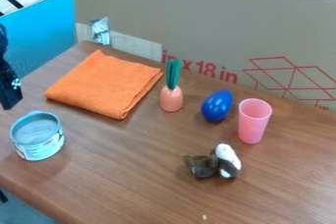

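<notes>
The robot arm (pixel 9 89) was black, with a rounded upper portion and a blocky, straight-edged lower portion; the latter bore a small, pale, branching marking (pixel 15 84) near one edge.

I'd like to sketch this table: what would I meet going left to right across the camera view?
Tin, orange cloth, green-topped toy, blue egg, pink cup.

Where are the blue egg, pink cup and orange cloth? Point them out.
Blue egg (pixel 216 105), camera view, middle of its rounded side.
Pink cup (pixel 253 127), camera view, its wall below the rim.
Orange cloth (pixel 105 84), camera view, its top face.
</notes>
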`<state>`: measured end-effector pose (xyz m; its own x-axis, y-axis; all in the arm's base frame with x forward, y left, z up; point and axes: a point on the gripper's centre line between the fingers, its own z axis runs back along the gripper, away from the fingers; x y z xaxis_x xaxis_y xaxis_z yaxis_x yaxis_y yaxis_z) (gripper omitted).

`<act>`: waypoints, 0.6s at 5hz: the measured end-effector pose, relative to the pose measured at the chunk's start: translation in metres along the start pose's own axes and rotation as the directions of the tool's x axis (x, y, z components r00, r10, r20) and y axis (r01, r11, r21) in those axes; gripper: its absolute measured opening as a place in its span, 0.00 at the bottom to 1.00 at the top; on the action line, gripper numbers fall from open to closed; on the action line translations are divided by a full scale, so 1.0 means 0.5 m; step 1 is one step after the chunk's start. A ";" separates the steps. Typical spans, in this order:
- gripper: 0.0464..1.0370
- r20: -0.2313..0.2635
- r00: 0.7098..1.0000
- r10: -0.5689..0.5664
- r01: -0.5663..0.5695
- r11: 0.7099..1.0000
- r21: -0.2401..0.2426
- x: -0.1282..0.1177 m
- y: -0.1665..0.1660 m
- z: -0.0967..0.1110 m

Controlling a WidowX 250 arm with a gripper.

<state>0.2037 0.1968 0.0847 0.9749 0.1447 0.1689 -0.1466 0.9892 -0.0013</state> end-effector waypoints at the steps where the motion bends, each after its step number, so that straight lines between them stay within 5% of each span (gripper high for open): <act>1: 0.96 -0.009 1.000 -0.023 0.023 1.000 0.005 0.010 -0.008 -0.014; 3: 0.96 -0.058 0.997 -0.043 0.042 0.999 -0.017 -0.001 -0.007 -0.041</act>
<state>0.2071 0.1937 0.0642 0.9884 0.1034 0.1111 -0.1029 0.9946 -0.0105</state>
